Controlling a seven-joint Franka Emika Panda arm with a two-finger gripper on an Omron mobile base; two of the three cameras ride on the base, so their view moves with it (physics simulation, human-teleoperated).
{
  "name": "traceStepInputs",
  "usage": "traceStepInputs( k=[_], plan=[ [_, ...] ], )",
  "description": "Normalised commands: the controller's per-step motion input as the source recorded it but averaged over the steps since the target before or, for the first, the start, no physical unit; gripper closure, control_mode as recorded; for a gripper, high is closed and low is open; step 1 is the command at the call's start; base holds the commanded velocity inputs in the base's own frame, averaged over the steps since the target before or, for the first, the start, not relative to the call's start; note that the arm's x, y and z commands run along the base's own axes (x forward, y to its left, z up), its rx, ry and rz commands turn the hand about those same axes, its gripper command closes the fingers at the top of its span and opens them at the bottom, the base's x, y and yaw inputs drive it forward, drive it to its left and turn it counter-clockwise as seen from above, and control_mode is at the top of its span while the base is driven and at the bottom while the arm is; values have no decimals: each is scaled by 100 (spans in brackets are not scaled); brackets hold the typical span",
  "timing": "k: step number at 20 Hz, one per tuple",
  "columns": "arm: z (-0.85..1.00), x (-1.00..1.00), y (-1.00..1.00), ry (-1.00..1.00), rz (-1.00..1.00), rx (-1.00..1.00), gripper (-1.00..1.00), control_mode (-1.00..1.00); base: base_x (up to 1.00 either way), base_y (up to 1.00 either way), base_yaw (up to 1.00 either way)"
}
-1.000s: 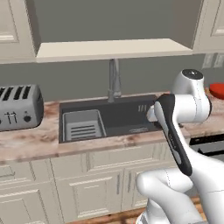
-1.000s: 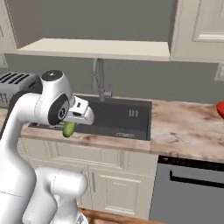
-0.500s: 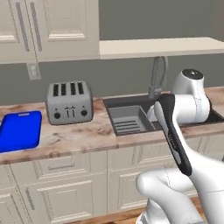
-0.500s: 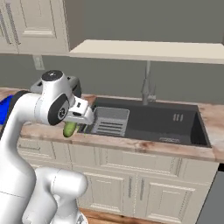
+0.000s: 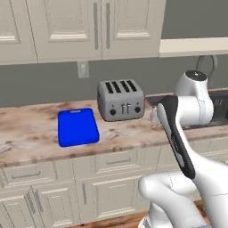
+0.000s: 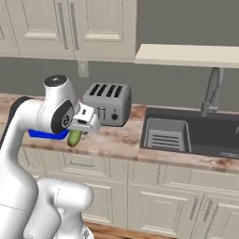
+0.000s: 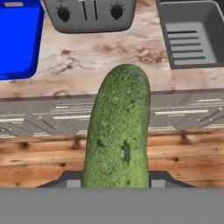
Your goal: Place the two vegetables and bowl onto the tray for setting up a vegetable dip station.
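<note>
Blue tray (image 5: 78, 128) flat on the tabletop (image 5: 26, 133) at the left, long axis running away from the front edge, bare of any load. Just right of it, apart by a strip of bare marble, a grey toaster (image 5: 120, 100). Right again, the sink (image 6: 186, 135) with its rack.

Hand (image 6: 77, 135) closed on a green cucumber (image 7: 117, 131), hanging out past the front edge of the tabletop, over the cabinet fronts rather than over the marble. Cucumber held by one end, long axis running out along the hand, free end pointing forward and down.

From the hand camera: tray corner (image 7: 17, 39) up and to the left, toaster front straight ahead, sink rack up and to the right. So the tray lies to the robot's left and further in over the tabletop; the toaster sits straight ahead of the hand, off to the tray's right side.

Likely call for the coming move: carry leftward and inward, then lower with the cucumber lined up along the tray's long side. Bowl and second vegetable not yet on the tray.
</note>
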Motion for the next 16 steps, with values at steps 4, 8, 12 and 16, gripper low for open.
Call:
traceStepInputs(
  k=[4, 8, 12, 16],
  plan=[
    [0, 0, 0, 0, 0, 0, 100, 100, 12, 100, 0],
    [0, 0, 0, 0, 0, 0, 100, 100, 38, 100, 0],
    [0, 0, 0, 0, 0, 0, 100, 100, 53, 86, 1],
    [0, 0, 0, 0, 0, 0, 100, 100, 74, 7, 2]
  ],
)
